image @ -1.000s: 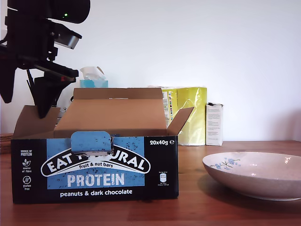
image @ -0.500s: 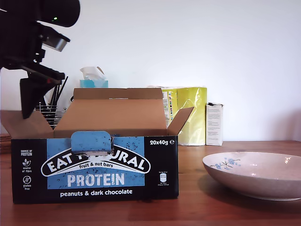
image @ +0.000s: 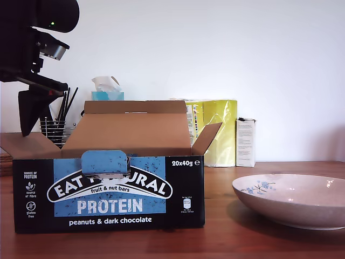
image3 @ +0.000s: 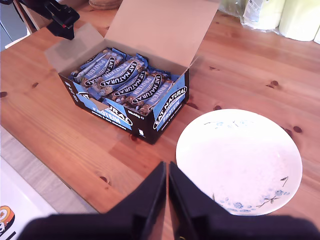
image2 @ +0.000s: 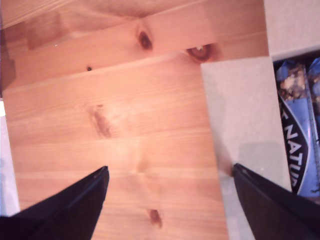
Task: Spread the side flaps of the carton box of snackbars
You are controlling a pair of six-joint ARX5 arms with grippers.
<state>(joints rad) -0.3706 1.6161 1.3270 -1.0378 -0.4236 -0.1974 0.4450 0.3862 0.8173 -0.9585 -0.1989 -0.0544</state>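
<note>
Carton box of snackbars sat open on desk, at exterior view's left, beside bowl.
My first gripper, jaws apart, hung over the near-flat side flap at exterior view's left; other side flap angled up. My second gripper jaws together, well apart from box.

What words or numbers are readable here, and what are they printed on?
"EAT NATURAL", "fruit & nut bars", "PROTEIN", "peanuts & dark chocolate", "20x40g": box front.
"source of protein", "source of fibre", "gluten free": same front, tiny.
"EAT NATURAL": snack bar wrappers.
White carton, yellow bag: print unreadable.
</note>
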